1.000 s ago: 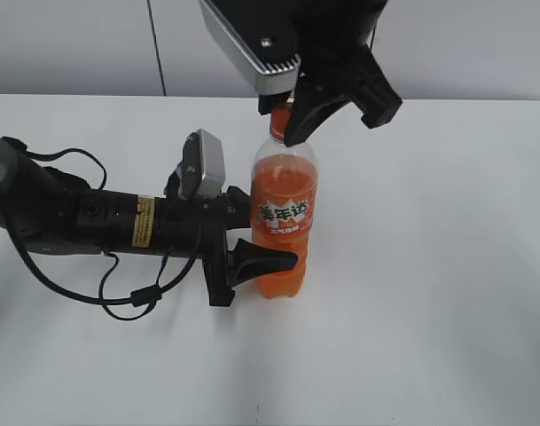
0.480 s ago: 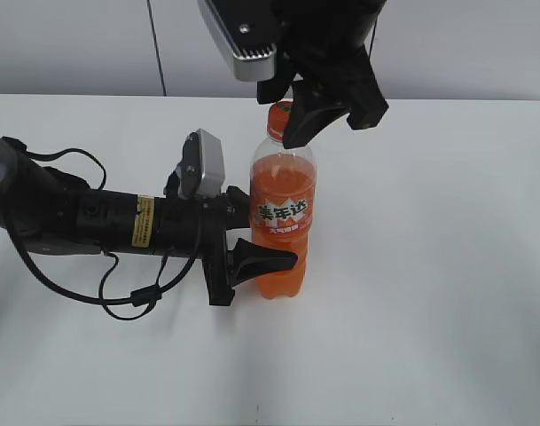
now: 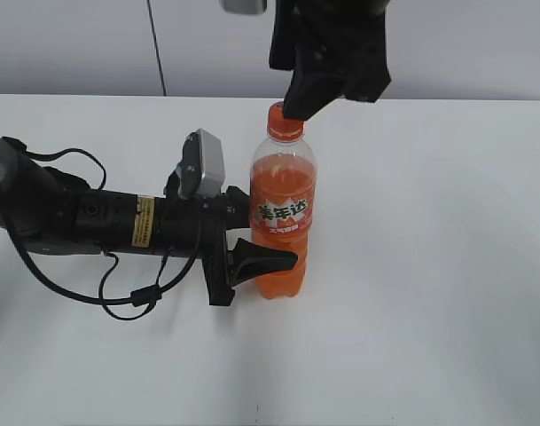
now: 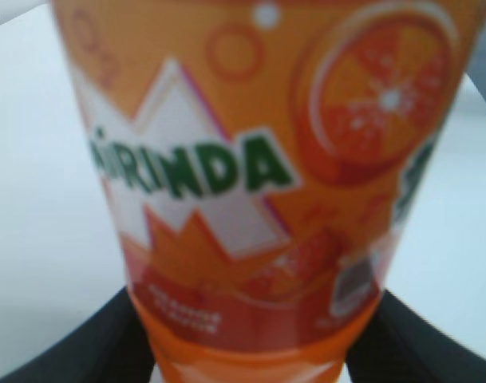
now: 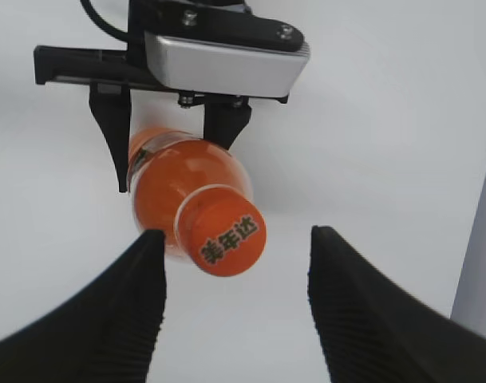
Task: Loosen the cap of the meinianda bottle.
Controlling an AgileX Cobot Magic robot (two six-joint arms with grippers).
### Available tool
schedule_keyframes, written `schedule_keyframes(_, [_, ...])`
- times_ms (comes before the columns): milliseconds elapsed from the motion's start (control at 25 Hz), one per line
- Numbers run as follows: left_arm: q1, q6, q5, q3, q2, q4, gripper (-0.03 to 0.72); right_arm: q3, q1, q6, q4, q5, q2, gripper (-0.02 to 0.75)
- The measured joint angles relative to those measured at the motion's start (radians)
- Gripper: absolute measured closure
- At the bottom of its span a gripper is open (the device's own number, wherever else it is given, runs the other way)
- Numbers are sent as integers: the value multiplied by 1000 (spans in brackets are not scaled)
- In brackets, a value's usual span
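Observation:
The meinianda bottle (image 3: pixel 283 217) stands upright on the white table, full of orange liquid, with an orange label. Its orange cap (image 3: pixel 285 121) sits on the neck. My left gripper (image 3: pixel 252 240) is shut on the bottle's lower body; the label (image 4: pixel 250 175) fills the left wrist view between the black fingers. My right gripper (image 3: pixel 327 84) is open and hovers just above the cap. In the right wrist view the cap (image 5: pixel 224 238) shows from above, apart from both fingers and nearer the left one of the open jaws (image 5: pixel 236 247).
The white table (image 3: pixel 429 293) spreads all round the bottle. The left arm with its cables (image 3: pixel 83 217) lies along the table's left side. A grey wall stands behind the table.
My right gripper has risen from around the bottle's neck to above the cap, and it now stands clear of the cap. The left gripper and the bottle have not moved.

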Motion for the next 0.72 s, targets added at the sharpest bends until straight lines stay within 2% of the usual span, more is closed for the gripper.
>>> schedule_keyframes(280, [1, 0, 1, 0, 0, 0, 279, -1, 0, 350, 43, 0, -70, 310])
schedule_keyframes(440, [1, 0, 1, 0, 0, 0, 279, -1, 0, 756, 70, 0, -75, 311])
schedule_keyframes(560, [1, 0, 1, 0, 0, 0, 279, -1, 0, 1116, 36, 0, -75, 311])
schedule_keyframes(640, [2, 0, 1, 0, 0, 0, 279, -1, 0, 1250, 14, 0, -75, 311])
schedule_keyframes(720, [2, 0, 1, 0, 0, 0, 279, -1, 0, 1303, 3, 0, -75, 311])
